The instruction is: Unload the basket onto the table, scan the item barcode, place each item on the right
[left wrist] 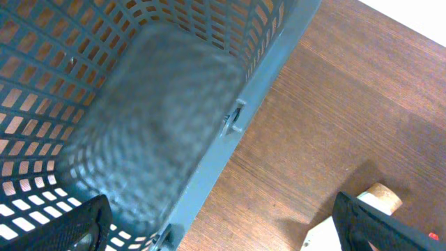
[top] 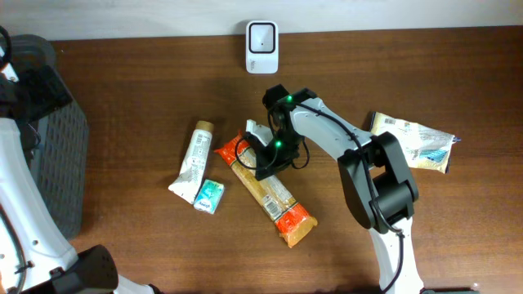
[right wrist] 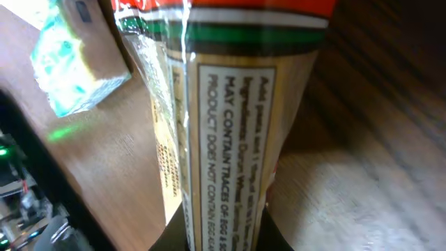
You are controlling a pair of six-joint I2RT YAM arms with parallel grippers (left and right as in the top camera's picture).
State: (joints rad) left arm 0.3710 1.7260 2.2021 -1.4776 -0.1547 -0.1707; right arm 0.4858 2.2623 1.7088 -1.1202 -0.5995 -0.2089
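A long tan packet with orange ends (top: 274, 200) lies slanted in the middle of the table. My right gripper (top: 266, 160) is over its upper end. In the right wrist view the two dark fingers (right wrist: 174, 233) press both sides of the packet (right wrist: 230, 104), whose printed ingredients label faces the camera; no barcode shows. That gripper (right wrist: 223, 236) is shut on the packet. A white scanner (top: 261, 37) stands at the far edge. My left gripper (left wrist: 226, 233) hangs open over the basket's rim, holding nothing.
A dark grey mesh basket (top: 57, 155) stands at the left; its wall (left wrist: 230, 132) shows in the left wrist view. A white tube (top: 193, 159) and a small teal packet (top: 209, 196) lie left of the tan packet. Another pale packet (top: 413, 140) lies at the right.
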